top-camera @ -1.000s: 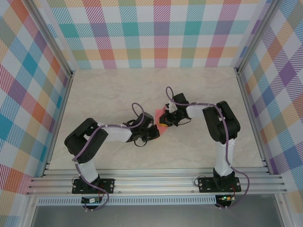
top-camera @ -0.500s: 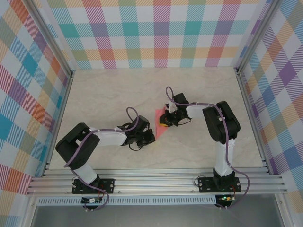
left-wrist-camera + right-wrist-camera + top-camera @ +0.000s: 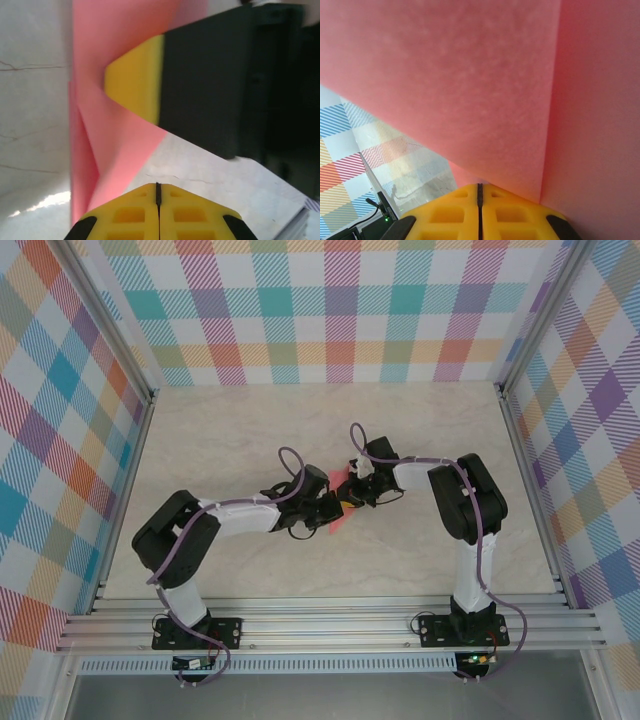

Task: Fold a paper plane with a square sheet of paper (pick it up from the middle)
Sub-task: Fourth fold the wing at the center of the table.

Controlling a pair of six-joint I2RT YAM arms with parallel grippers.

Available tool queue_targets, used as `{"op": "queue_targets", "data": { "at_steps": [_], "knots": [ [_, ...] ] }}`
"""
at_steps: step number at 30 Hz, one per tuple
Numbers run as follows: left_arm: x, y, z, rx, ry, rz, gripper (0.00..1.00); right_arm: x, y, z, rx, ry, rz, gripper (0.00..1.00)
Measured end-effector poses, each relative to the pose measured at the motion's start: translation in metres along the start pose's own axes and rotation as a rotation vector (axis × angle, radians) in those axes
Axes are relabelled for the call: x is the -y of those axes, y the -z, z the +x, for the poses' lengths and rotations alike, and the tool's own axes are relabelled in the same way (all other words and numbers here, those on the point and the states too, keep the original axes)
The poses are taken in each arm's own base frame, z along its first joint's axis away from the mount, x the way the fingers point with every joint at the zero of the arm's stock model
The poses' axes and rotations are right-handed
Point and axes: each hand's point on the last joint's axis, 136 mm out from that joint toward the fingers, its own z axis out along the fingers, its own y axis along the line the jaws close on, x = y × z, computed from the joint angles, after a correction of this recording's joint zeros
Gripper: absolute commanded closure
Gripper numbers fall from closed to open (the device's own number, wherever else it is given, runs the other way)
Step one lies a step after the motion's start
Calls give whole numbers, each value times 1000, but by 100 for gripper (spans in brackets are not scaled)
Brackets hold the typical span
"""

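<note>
Top external view is showing the pink paper [image 3: 338, 526] lying mid-table, partly folded, so I'm guessing we're creasing. The right gripper [image 3: 350, 498], jaws together, is holding it. The left gripper [image 3: 328, 512], also closed, is nosing at its edge. The next move is probably needing a careful slide along the fold.

Left tool [image 3: 334, 515] and right tool [image 3: 346, 502] tip-to-tip mid-table; open tabletop [image 3: 210, 435] around.

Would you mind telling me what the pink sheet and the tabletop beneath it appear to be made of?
The pink sheet looks like thin matte paper: it holds sharp creases and shows a faint fibrous grain. The tabletop seems smooth marble-patterned laminate or stone, from its pale veining.
</note>
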Motion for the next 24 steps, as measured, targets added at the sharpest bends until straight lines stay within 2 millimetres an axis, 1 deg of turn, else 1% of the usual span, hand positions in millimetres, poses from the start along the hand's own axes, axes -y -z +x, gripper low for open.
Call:
{"op": "queue_targets", "data": {
  "at_steps": [3,5,9,11,14,21,24],
  "knots": [
    [-11,-11,-2,6,14,-42,95,0,0,0,0,0,0,92],
    [-16,-14,-3,16,20,-63,95,0,0,0,0,-1,0,92],
    [-21,-14,-9,51,24,-86,96,0,0,0,0,-1,1,92],
    [-26,-13,-11,66,29,-111,99,0,0,0,0,-2,1,92],
    [-35,-12,-12,83,48,-155,99,-1,0,0,-1,-1,-1,89],
    [-39,-11,-13,102,71,-155,100,-5,3,-2,-7,-7,18,81],
    [-39,-11,-13,105,73,-155,100,-3,11,-7,19,-10,56,77]
  ]
}}
